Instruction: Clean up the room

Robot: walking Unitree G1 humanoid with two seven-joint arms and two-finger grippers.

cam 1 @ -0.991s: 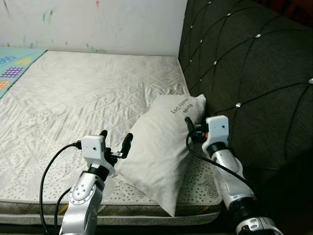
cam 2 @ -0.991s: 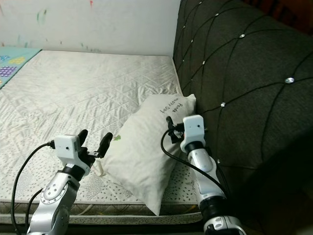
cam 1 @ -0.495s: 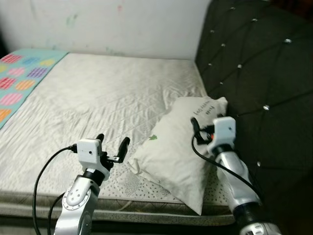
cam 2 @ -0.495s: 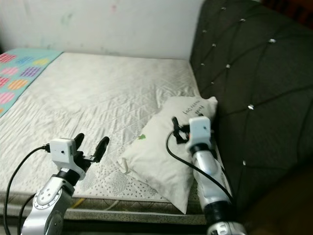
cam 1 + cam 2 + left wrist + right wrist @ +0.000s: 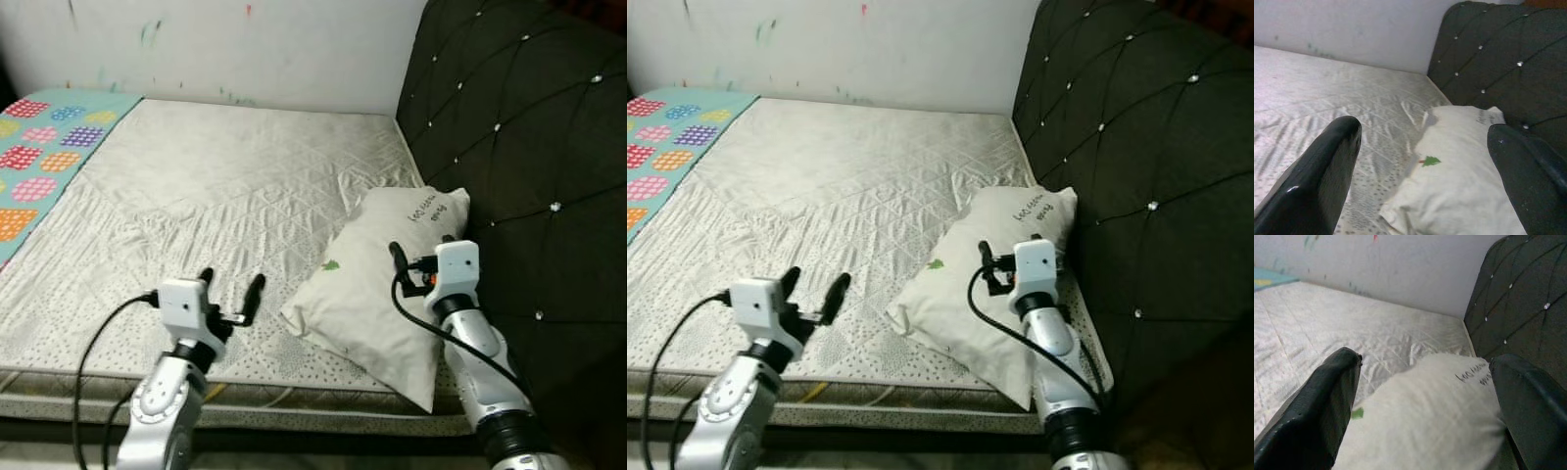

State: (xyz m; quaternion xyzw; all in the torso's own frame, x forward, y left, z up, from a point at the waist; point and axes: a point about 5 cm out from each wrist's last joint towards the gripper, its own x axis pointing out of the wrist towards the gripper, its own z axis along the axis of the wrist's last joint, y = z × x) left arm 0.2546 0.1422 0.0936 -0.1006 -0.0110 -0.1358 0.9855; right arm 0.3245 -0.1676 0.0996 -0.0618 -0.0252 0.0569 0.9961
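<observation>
Looking down from our head camera, we see a bed (image 5: 196,196) with a quilted, off-white mattress cover, its near edge running across the lower part of the view. A white pillow (image 5: 382,274) lies on the bed at our right, its far end leaning against the dark tufted headboard (image 5: 519,127) and its near corner reaching to the mattress edge. Handwriting in dark ink marks the pillow's far end, and a small green tree print (image 5: 1431,160) sits on its face nearer the middle of the bed.

Our left hand (image 5: 228,294) hovers over the near strip of the mattress, just beside the pillow's near left corner but apart from it. Its two black fingers (image 5: 1317,181) stand wide, with nothing between them; in the left wrist view the pillow and the headboard show through the gap.

Our right hand (image 5: 986,266) is raised over the pillow's right half, close to the headboard. In the right wrist view its fingers (image 5: 1312,411) are spread wide as well, with the pillow's written end lying beyond them; we cannot tell whether the fingertips touch the fabric.

A turquoise mat (image 5: 39,147) patterned with coloured blocks lies along the far left side of the bed. Behind the bed stands a pale wall (image 5: 245,49) with small smears of paint on it. Black cables run from each wrist down along our silver arms.
</observation>
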